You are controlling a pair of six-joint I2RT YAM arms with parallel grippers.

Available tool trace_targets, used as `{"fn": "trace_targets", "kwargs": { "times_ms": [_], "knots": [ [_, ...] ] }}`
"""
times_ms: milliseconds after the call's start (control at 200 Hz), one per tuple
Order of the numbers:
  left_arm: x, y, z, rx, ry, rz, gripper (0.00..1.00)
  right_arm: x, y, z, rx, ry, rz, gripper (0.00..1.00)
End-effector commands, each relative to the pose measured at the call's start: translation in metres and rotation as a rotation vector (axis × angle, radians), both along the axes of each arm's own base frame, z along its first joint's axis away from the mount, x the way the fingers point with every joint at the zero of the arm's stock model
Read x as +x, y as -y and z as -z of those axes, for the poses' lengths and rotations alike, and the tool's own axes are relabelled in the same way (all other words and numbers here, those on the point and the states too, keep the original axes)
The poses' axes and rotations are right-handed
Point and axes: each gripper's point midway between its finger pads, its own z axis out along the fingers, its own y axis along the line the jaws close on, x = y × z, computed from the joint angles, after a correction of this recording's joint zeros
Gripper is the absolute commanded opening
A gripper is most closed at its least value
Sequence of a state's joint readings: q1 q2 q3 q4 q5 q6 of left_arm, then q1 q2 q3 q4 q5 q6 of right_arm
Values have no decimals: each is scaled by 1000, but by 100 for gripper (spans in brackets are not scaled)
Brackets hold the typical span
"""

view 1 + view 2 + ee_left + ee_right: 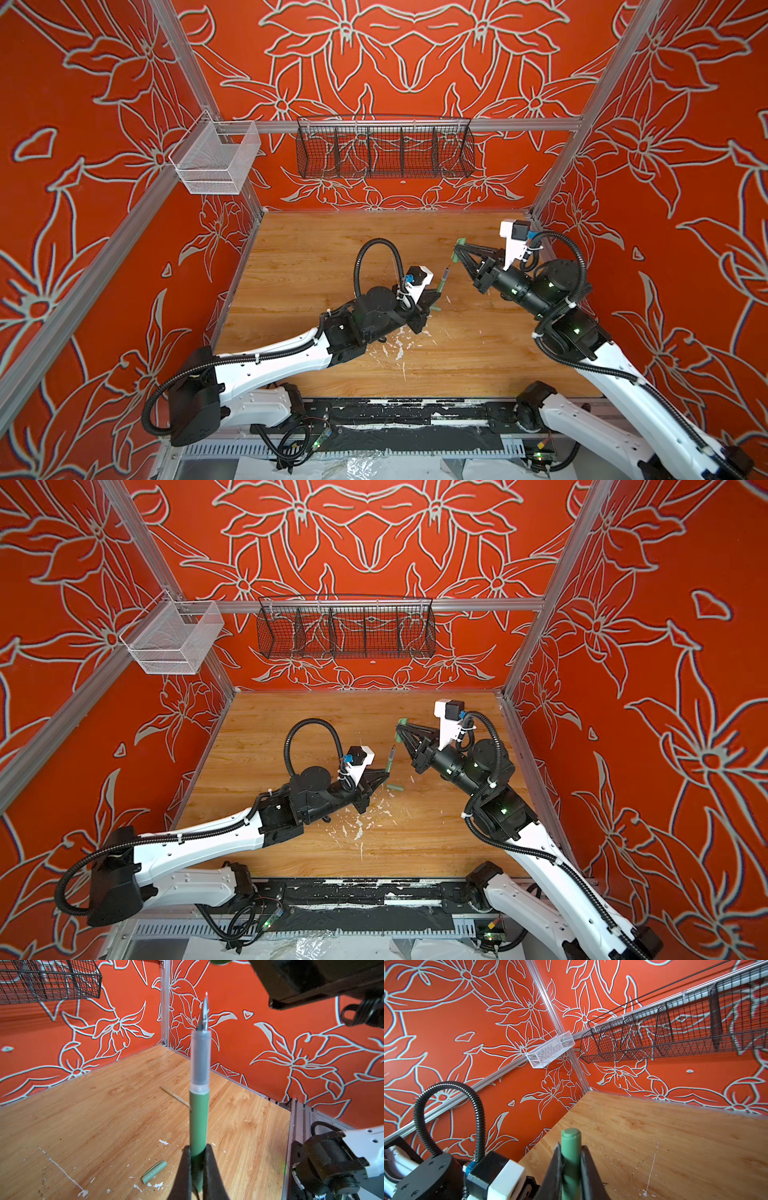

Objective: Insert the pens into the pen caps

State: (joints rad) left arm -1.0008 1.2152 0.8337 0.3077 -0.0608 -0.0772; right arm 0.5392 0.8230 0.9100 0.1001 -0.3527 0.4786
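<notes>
- Above the surface (332, 257), centre: left claw (198, 1153) pinches green pen (199, 1118), tip up; right claw (571, 1153) pinches green cap (571, 1138)
- Step: alignment (parts near, apart); next needs cap mouth coaxial with pen tip

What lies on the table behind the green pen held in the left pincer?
A tan pen lies flat on the wooden table behind the green pen gripped by the left pincer. The green barrel covers one end, so that end cannot be seen.
</notes>
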Motion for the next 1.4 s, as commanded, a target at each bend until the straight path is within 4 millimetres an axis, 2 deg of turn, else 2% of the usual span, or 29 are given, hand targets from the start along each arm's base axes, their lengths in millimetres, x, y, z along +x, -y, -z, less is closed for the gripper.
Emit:
{"fn": "trace_targets", "kwargs": {
  "times_ms": [0, 145, 495, 1396],
  "knots": [
    [-1, 4, -8, -11, 22, 16, 0, -8, -8, -13, 19, 43, -64, 0],
    [0, 4, -7, -7, 20, 12, 0, -5, -12, -4, 13, 20, -75, 0],
    [1, 6, -5, -2, 17, 12, 0, -5, 1, -1, -11, 26, -2, 0],
    [2, 4, -6, -4, 20, 3, 0, -3, 2, 30, -22, -51, 6, 0]
  ]
}}
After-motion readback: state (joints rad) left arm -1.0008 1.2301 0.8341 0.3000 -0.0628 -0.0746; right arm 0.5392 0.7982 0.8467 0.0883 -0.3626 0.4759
